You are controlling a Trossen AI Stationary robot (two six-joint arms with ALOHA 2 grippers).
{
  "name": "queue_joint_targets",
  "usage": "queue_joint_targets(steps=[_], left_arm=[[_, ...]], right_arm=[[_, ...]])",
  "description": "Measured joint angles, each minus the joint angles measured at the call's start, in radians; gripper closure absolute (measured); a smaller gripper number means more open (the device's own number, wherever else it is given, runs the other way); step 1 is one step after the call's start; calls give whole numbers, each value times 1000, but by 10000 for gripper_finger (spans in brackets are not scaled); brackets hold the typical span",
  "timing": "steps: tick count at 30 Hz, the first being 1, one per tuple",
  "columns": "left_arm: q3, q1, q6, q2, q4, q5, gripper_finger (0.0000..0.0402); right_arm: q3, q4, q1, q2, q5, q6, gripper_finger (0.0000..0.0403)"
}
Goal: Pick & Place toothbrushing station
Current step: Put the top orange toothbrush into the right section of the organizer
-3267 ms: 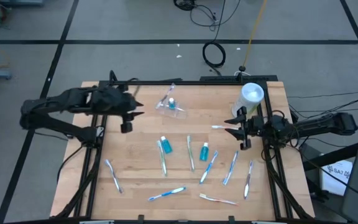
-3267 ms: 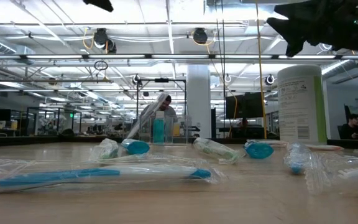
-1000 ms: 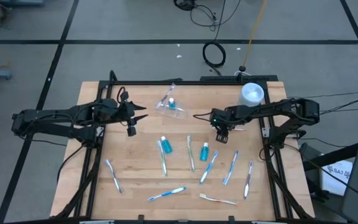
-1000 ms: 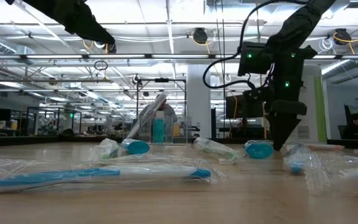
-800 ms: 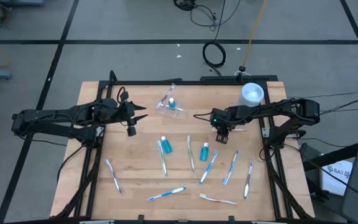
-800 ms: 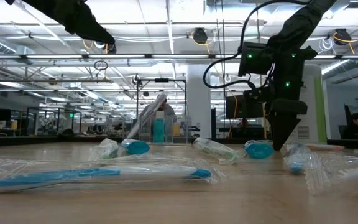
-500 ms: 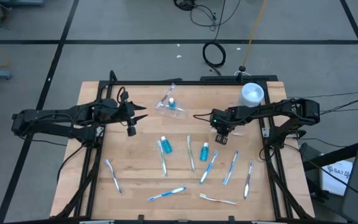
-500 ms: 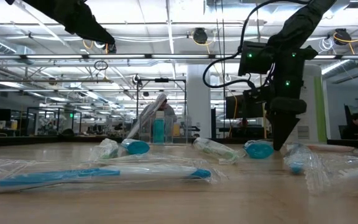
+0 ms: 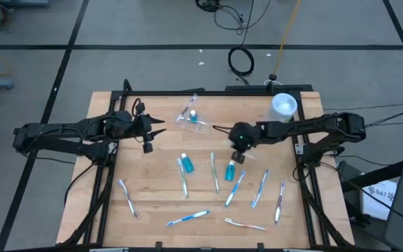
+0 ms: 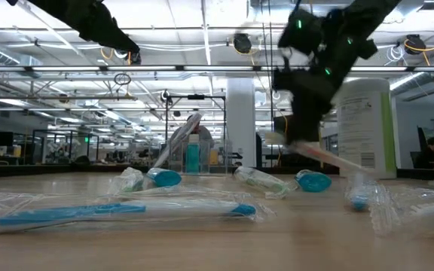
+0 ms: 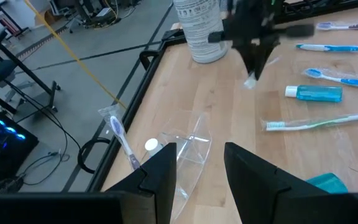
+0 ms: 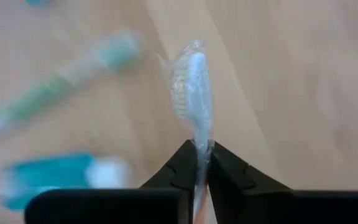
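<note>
My right gripper (image 9: 236,155) hangs over the middle of the table, shut on a plastic-wrapped toothbrush (image 12: 191,84) with a pinkish handle (image 10: 330,159). My left gripper (image 9: 158,126) waits open above the far left of the table, just short of the clear cup (image 9: 191,116). The cup holds a toothbrush (image 11: 120,133) and a small teal bottle. Two more teal bottles (image 9: 186,164) (image 9: 230,170) and several wrapped toothbrushes (image 9: 187,218) lie flat on the near half of the wood. My right gripper pinches the toothbrush's neck (image 12: 199,148), just behind the bristle head, between its two fingertips. The fingers slant down from the table's right. The head sticks out past the fingertips, and the handle runs back, slanting down toward the table's right. Whether the handle's end is clear of the wood I cannot tell.
A tall white canister (image 9: 283,106) stands at the far right corner. Black frame rails (image 9: 306,189) run along the table's left and right edges. Bare wood lies between the cup and the canister.
My right gripper has shut on the toothbrush that lay beside the canister. It has then risen, swung toward the table's left and tipped closer to level. The brush's head end has come up off the wood with it.
</note>
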Motion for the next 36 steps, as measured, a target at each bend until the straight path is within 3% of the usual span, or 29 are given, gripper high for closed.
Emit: queue_joint_targets(steps=[4, 9, 12, 18, 25, 36], left_arm=[[0, 1, 0, 0, 0, 0, 261], [0, 1, -1, 0, 0, 0, 261], [0, 1, 0, 0, 1, 0, 261], [0, 2, -1, 0, 1, 0, 261], [0, 2, -1, 0, 0, 0, 261], [0, 2, -3, 0, 0, 0, 261]], right_arm=[[39, 224, 24, -37, 67, -114, 391], [41, 627, 13, -42, 130, -247, 384], [42, 855, 1, -3, 130, -295, 392], [42, 1142, -38, 131, 134, -328, 384], [42, 1245, -118, 275, 163, -239, 392], [41, 1148, -187, 363, 160, -61, 387]])
